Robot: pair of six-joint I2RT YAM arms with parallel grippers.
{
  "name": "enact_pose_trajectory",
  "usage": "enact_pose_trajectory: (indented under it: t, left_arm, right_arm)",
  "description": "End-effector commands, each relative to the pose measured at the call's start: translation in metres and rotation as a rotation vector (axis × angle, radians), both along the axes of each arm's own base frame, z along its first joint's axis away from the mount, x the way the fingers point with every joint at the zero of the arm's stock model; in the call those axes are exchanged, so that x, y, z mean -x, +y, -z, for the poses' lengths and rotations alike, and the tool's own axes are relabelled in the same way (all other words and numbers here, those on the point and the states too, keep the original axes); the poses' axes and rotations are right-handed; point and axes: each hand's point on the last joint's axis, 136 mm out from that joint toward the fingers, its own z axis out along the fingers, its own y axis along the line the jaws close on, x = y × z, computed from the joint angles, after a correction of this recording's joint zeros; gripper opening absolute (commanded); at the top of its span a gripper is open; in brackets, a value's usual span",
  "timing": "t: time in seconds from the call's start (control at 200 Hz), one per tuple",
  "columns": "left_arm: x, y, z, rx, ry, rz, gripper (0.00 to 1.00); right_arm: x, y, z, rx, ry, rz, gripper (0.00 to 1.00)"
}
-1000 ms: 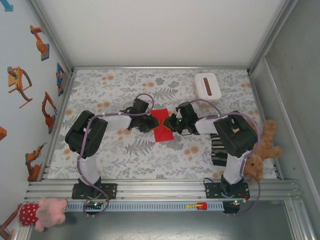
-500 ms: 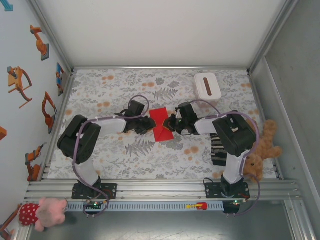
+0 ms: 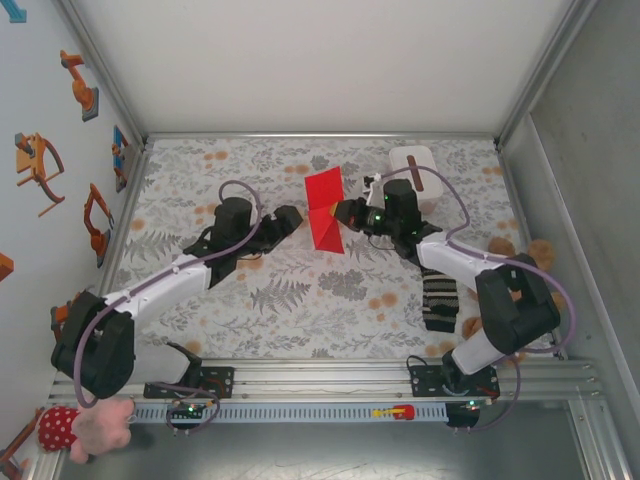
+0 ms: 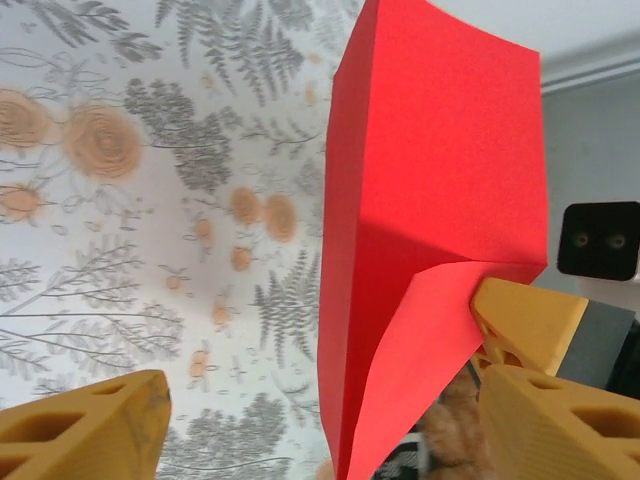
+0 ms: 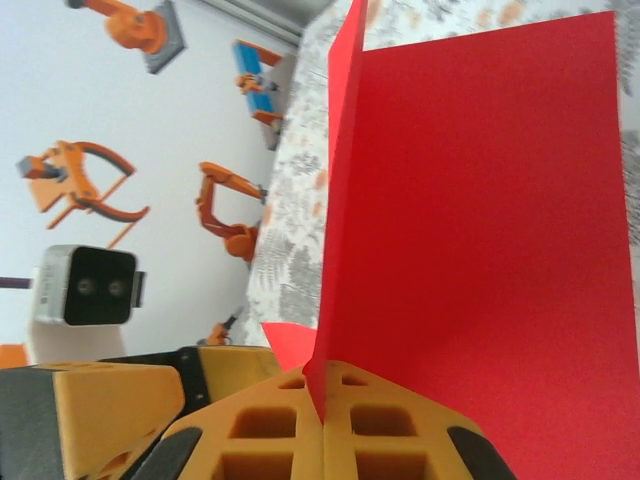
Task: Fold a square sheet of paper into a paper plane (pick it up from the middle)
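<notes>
the red sheet of paper [image 3: 325,205] is over the far middle part of the flowered table [image 3: 200,180], between the two arms. it is already creased: in the top view it has a wide upper part and a nearly as wide end toward the near side. in the left wrist view a folded flap lies on its lower part.

the right gripper [image 3: 343,212] holds the sheet at its right edge. in the right wrist view its two yellow fingers [image 5: 270,435] are pressed together with the paper edge between them, and the sheet stands up from them. whether the sheet touches the table cannot be told.

the left gripper [image 3: 292,218] is just beside the sheet on the left, with the jaws wide apart and nothing between them. the white box [image 3: 408,160] lies behind the right arm.
</notes>
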Motion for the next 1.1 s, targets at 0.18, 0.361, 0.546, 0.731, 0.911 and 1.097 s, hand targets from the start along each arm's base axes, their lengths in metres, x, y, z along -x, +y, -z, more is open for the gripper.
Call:
enact_pose_trajectory:
  t: [0.18, 0.361, 0.546, 0.731, 0.911, 1.097]
  left_arm:
    - [0.012, -0.036, -0.063, 0.24, -0.185, 0.179, 0.96]
    - [0.014, -0.048, -0.061, 0.23, -0.183, 0.226, 0.98]
    - [0.018, -0.059, -0.071, 0.253, -0.215, 0.28, 0.95]
    - [0.021, -0.063, -0.084, 0.292, -0.277, 0.312, 0.87]
    - [0.02, -0.062, -0.089, 0.305, -0.306, 0.306, 0.73]
    - [0.019, -0.061, -0.087, 0.298, -0.306, 0.297, 0.52]
  right_arm:
    - [0.008, 0.009, -0.073, -0.168, -0.137, -0.101, 0.0]
    - [0.013, 0.01, -0.087, -0.228, -0.139, -0.128, 0.0]
    - [0.015, 0.009, -0.094, -0.245, -0.139, -0.138, 0.0]
    - [0.015, 0.009, -0.094, -0.256, -0.124, -0.139, 0.0]
    - [0.017, 0.008, -0.096, -0.261, -0.122, -0.144, 0.0]
    - [0.017, 0.005, -0.095, -0.262, -0.115, -0.142, 0.0]
